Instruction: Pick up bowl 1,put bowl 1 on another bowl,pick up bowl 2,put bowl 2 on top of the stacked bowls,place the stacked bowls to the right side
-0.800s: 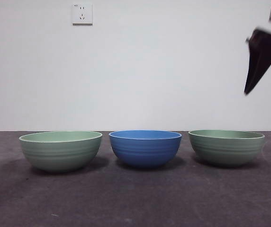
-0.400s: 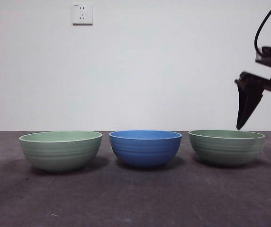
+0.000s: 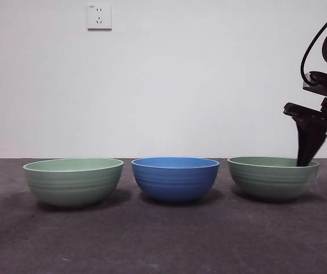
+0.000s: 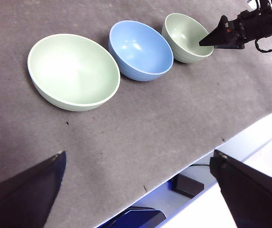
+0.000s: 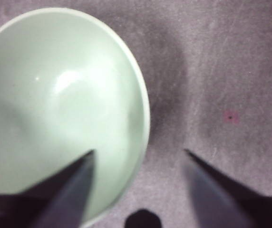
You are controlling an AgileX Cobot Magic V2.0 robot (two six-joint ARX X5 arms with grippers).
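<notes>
Astride bowl 1's [image 5: 55,109] rim, right hand [image 5: 138,164] gapes, empty.

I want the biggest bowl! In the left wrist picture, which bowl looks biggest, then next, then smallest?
1. The pale green bowl nearest the camera looks largest.
2. The blue bowl comes next.
3. The far green bowl, by the right gripper, looks smallest.

That is only nearness: the front view shows all three about alike.
</notes>
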